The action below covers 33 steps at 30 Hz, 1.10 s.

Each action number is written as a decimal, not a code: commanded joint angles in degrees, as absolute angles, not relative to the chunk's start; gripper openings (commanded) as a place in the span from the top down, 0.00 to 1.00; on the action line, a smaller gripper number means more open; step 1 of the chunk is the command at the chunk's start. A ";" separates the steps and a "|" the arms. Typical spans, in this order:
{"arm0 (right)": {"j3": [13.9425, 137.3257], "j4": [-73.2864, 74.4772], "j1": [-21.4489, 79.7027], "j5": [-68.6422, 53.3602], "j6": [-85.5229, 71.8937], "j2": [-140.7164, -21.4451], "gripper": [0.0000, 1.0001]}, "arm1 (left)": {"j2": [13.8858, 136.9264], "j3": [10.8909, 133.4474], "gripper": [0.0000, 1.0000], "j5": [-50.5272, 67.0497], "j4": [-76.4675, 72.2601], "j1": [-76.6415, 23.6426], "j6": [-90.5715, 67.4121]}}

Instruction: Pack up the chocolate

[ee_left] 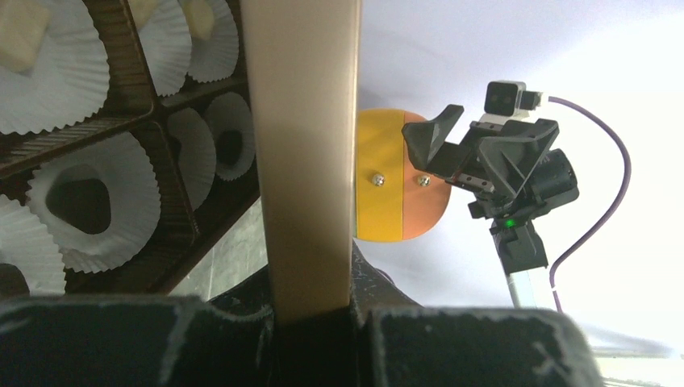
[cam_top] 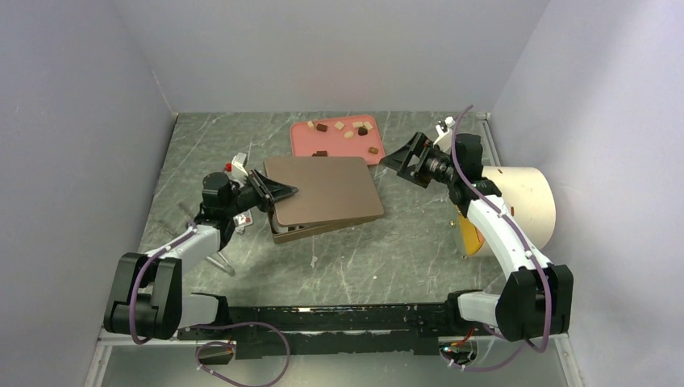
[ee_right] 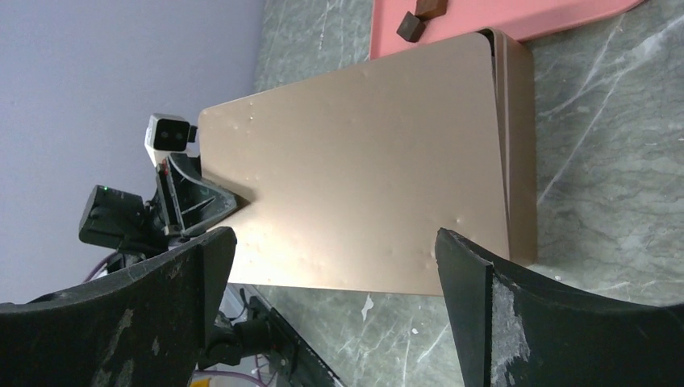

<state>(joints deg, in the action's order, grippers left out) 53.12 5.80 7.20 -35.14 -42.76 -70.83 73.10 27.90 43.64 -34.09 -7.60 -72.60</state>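
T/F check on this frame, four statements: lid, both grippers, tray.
1. The left gripper grips the lid by its edge. True.
2. The right gripper is shut on a chocolate. False: it is open and empty.
3. The lid lies flat, closing the box. False: it is raised at the left gripper's side, with paper cups visible beneath.
4. Loose chocolate pieces lie on the pink tray. True.
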 commanded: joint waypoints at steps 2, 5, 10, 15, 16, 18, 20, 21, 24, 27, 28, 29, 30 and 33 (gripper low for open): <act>53.76 4.36 7.77 -34.97 -40.06 -71.59 0.00 | 71.26 30.85 0.90 41.29 -31.83 -7.86 -65.98; 54.13 5.57 8.06 -33.72 -39.50 -72.17 0.00 | 71.15 31.10 0.90 39.20 -29.15 -7.87 -63.08; 53.91 5.18 8.25 -33.62 -39.47 -72.24 0.00 | 73.78 29.89 0.90 39.27 -37.67 -7.73 -67.58; 54.23 5.45 8.52 -33.64 -38.39 -72.67 0.00 | 76.04 30.06 0.90 40.18 -45.01 -7.73 -72.10; 54.23 5.45 8.52 -33.51 -38.20 -72.75 0.00 | 76.06 29.99 0.91 40.06 -45.74 -7.73 -72.34; 54.23 5.38 8.68 -33.40 -37.79 -73.09 0.00 | 75.84 29.88 0.91 39.53 -44.64 -7.73 -71.92; 54.54 5.96 8.85 -33.30 -37.11 -73.83 0.02 | 75.41 30.03 0.91 38.91 -41.31 -7.69 -70.37; 54.92 6.44 9.05 -32.89 -36.50 -74.40 0.03 | 75.15 30.06 0.91 38.63 -39.28 -7.64 -69.41; 56.53 8.77 10.16 -30.30 -33.75 -76.26 0.06 | 73.86 29.62 0.91 37.39 -34.79 -7.16 -66.92; 57.08 9.75 11.16 -28.08 -32.04 -78.38 0.10 | 73.22 29.14 0.89 36.19 -33.00 -6.78 -65.48; 57.00 9.57 11.29 -27.75 -31.82 -79.38 0.11 | 73.26 29.22 0.88 35.86 -32.26 -6.66 -64.64; 56.96 9.24 11.33 -27.69 -31.62 -80.17 0.13 | 73.34 29.38 0.87 35.49 -31.16 -6.68 -63.93; 57.07 9.20 11.46 -27.69 -31.47 -81.03 0.15 | 73.37 29.63 0.86 35.05 -29.76 -6.61 -63.10; 57.92 9.80 12.20 -27.20 -30.35 -83.38 0.18 | 73.03 30.11 0.81 33.18 -25.56 -6.51 -60.27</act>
